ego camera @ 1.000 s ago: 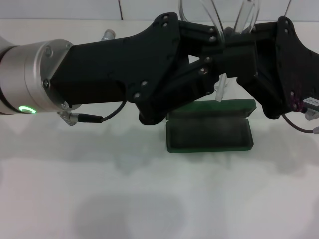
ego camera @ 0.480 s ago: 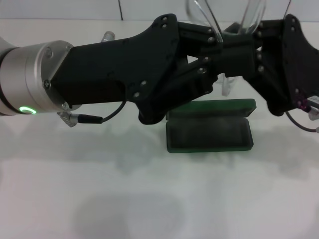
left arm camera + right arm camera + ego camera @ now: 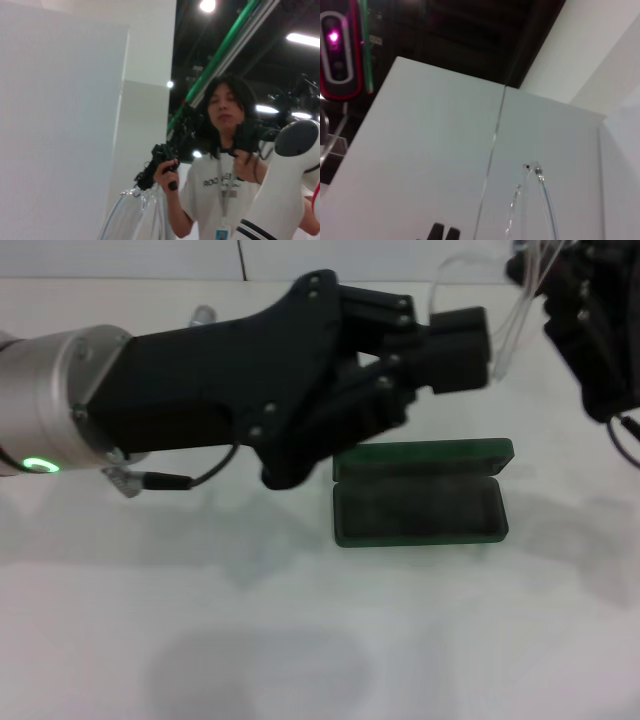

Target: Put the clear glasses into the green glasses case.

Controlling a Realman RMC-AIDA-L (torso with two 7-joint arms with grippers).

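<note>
The clear glasses (image 3: 515,300) hang at the upper right of the head view, apparently pinched by the right gripper (image 3: 560,280). The open green glasses case (image 3: 420,505) lies below and left of them, long axis across the frame. The left gripper (image 3: 470,335) reaches in at centre; whether it is spread cannot be told.

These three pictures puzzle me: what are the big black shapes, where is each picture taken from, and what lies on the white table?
The black shapes are a robot's two arms ending in grippers. The head view looks down from its head; the other two come from cameras on its wrists, pointing up at the room. On the table lies an open green case, nothing inside. The left gripper hovers above it. The right gripper, at the top right corner, seems to hold the clear glasses, whose thin arms hang in the air.
</note>
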